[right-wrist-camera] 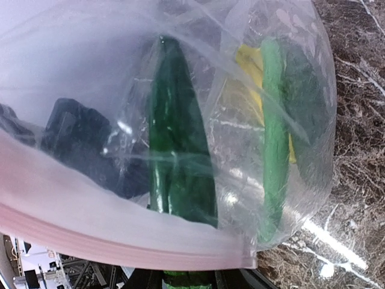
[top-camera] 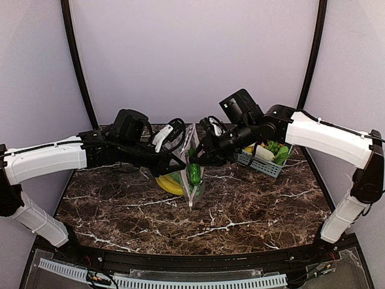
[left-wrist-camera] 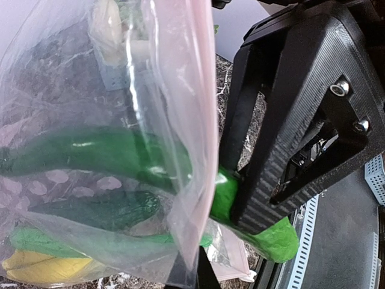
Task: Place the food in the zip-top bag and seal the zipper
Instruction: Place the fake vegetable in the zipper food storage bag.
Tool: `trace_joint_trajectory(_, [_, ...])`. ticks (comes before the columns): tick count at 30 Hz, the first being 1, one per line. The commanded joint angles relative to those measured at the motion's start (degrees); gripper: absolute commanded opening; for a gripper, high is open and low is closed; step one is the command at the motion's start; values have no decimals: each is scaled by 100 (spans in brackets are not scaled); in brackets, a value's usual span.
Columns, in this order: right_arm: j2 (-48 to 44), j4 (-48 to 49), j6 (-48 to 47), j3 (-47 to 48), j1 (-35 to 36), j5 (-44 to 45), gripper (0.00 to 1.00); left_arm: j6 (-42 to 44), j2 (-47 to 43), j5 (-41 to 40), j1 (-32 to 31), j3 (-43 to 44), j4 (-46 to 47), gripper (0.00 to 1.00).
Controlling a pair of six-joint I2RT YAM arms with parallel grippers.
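Frankly, left jaws clamping the zip-top bag (right-wrist-camera: 90, 72), right jaws grasping the cucumber (right-wrist-camera: 177, 150), I could yank the film free pushing ahead.

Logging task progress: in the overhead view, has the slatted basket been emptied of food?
No: green leafy pieces and a white piece lie in the basket at the right of the table.

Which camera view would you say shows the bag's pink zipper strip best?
The right wrist view: the zipper runs unbroken across the lower frame. The left wrist view shows a fainter pink stretch running down the bag; the top external view leaves it too small to tell.
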Motion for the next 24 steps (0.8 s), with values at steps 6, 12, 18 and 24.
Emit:
trace_joint_trajectory(6, [120, 727, 101, -130, 52, 688, 20, 121, -64, 53, -12, 24, -48, 1])
trace_joint_trajectory(12, [222, 822, 4, -129, 162, 1263, 20, 121, -52, 66, -18, 25, -52, 1])
trace_joint_trajectory(18, [370, 706, -442, -26, 282, 1760, 20, 135, -63, 30, -12, 24, -59, 1])
trace_joint_trajectory(24, [505, 456, -909, 46, 421, 2300, 22, 201, -112, -131, -10, 25, -99, 1])
